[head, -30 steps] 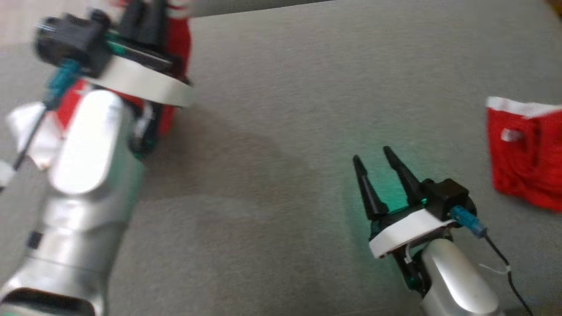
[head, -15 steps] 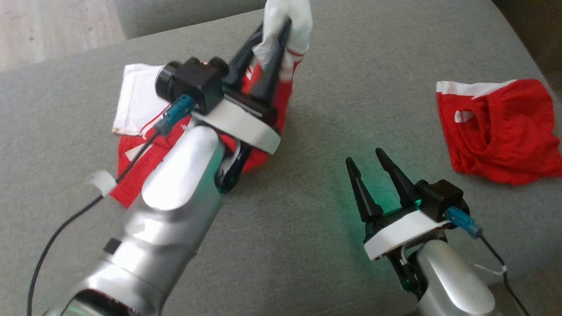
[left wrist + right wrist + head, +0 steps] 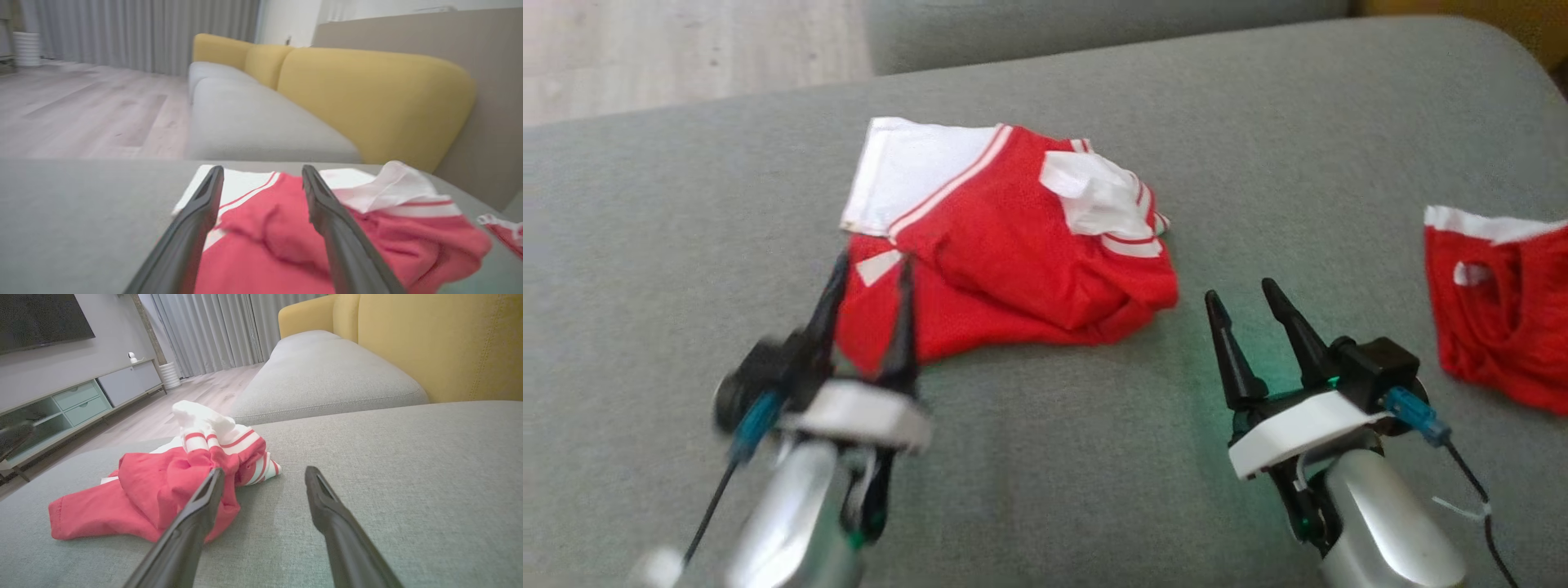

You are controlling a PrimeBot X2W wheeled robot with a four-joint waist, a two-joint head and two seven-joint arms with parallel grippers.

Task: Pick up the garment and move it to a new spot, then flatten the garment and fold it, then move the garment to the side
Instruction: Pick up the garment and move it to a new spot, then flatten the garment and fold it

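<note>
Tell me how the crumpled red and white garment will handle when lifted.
The garment lies in soft folds, so it will probably hang limp. Its thin cloth looks light. A single pinch would likely trail loose layers.

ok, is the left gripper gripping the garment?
No, the left gripper stands open, fingers well apart, and the garment lies loose beyond them.
</note>
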